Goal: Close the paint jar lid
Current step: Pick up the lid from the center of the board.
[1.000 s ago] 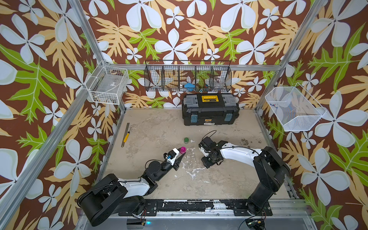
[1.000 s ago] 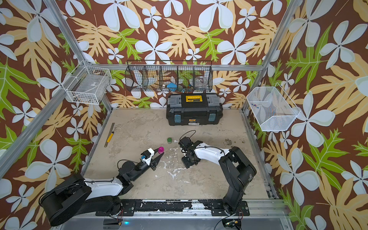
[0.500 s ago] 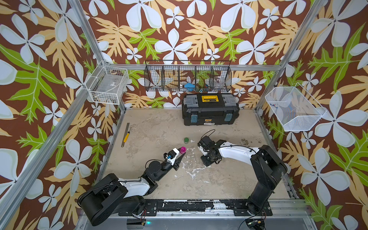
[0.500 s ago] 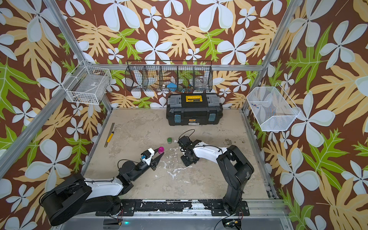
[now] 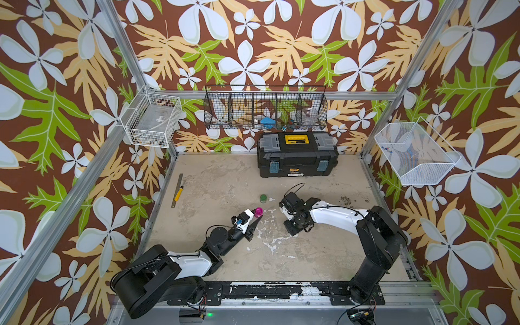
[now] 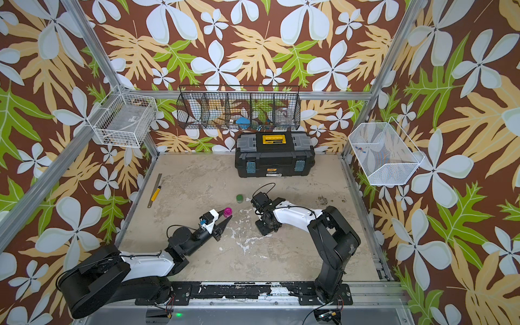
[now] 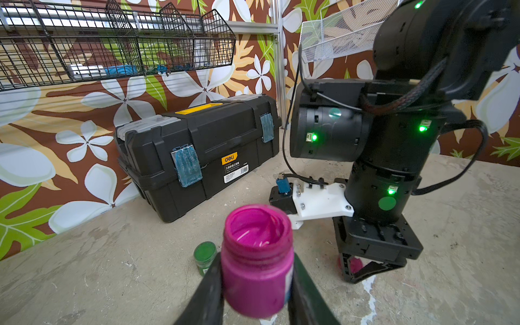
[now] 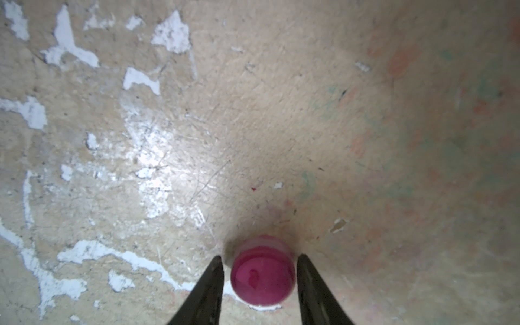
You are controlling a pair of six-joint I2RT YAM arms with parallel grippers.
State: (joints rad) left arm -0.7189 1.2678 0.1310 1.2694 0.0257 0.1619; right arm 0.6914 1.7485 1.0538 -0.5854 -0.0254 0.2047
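Two claws are at work: the left gripper [image 7: 256, 261] is clamped on the open pink jar [image 7: 256, 277], mouth up. The right gripper [image 8: 259, 260] straddles the pink lid [image 8: 263, 278] lying on the table [image 8: 281, 112]; whether it pinches is unclear.

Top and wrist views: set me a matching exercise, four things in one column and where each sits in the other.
Things:
1. pink jar
2. pink lid
3. green jar
4. toolbox

Places:
A. against the back wall
B. gripped between the left fingers, mouth open
C. on the table, between the right fingers
D. standing alone on the table, nothing touching it

Pairs: 1-B, 2-C, 3-D, 4-A
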